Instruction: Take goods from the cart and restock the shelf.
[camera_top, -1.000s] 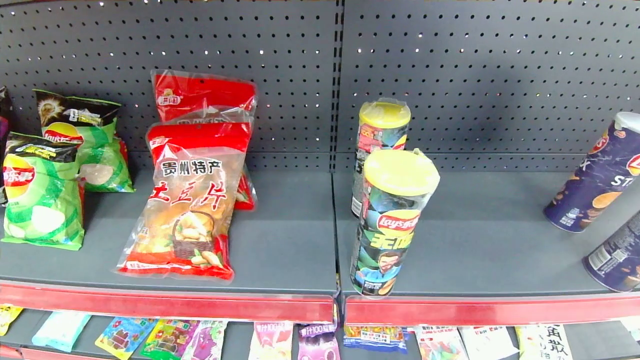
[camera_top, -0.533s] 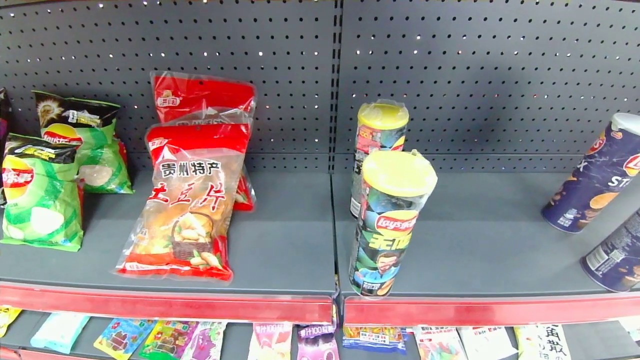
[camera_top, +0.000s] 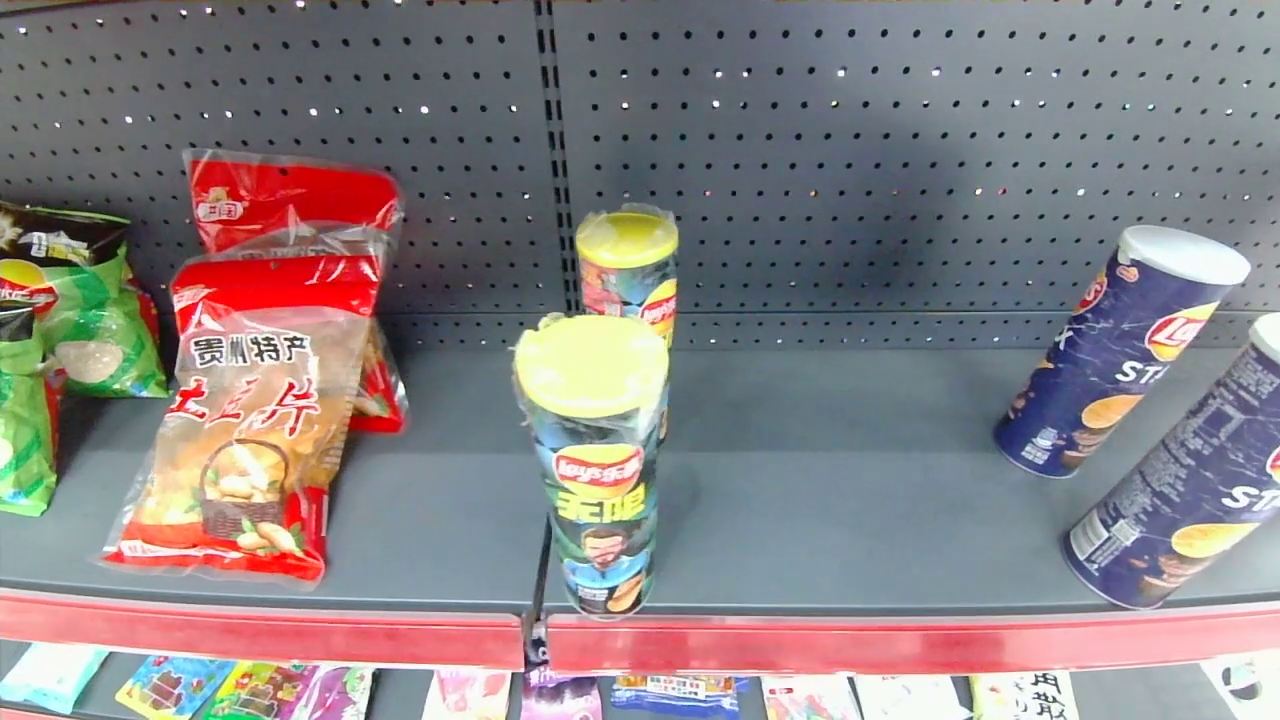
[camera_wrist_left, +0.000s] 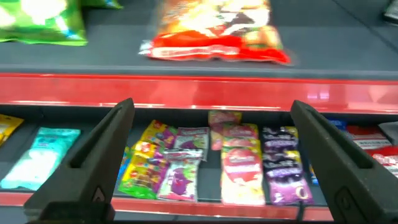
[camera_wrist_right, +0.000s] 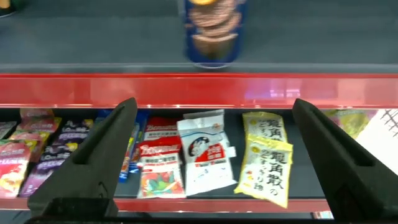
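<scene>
Left hand (camera_wrist_left: 212, 106) and right hand (camera_wrist_right: 214, 102) both released, empty, level with the shelf (camera_top: 850, 500) front edge. Can (camera_top: 600, 460) and bag (camera_top: 240, 420) sit stocked. Likely between picks; next: fetch goods from the cart.

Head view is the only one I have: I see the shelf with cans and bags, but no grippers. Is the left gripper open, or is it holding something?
Observer: The left gripper is open, with nothing between its fingers.
Operator: And the right one?
Observer: The right gripper is open too, and it holds nothing.
Operator: What is in front of the right one?
Observer: A dark blue can stands on the shelf, near its red front edge, straight ahead of the gap between the fingers.
</scene>
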